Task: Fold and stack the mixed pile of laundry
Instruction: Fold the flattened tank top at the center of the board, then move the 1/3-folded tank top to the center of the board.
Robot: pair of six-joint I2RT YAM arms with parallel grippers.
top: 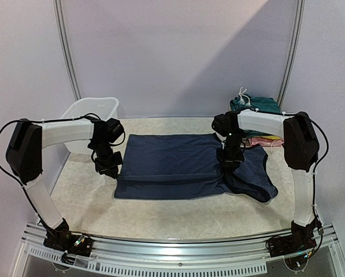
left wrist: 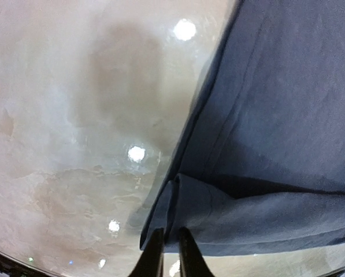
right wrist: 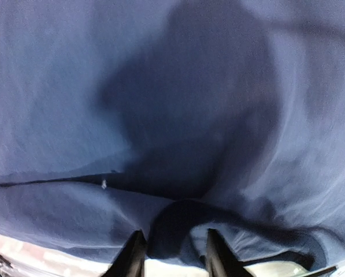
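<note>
Laundry lies in two spots on the table (top: 160, 216). A navy T-shirt (top: 172, 161) is spread flat in the middle, plain side up. A narrow band along its near edge is folded over. Its right end bunches into a rumpled loop that trails toward the right arm's base.

Teal shorts (top: 259, 104) with a white drawstring sit at the far right corner, well apart from the shirt's middle. They rest on a small heap of pink and yellow cloth (top: 266, 139) that shows just behind the right arm.

The left gripper (top: 108, 167) hangs low at the shirt's left edge. From its wrist, its fingers (left wrist: 155, 257) stand narrow with only a thin slit between them. Their tips are right at the shirt's near left corner, where the folded band ends. I cannot tell whether they pinch the cloth or only touch it.

The right gripper (top: 229, 163) is down on the right part of the shirt, near where the flat cloth turns into the rumple. Its fingers (right wrist: 134, 257) are spread moderately. A dark hump of shirt cloth rises between them, and they do not press against it.

A white tub (top: 91, 109) stands at the far left, behind the left arm and apart from all the cloth.
</note>
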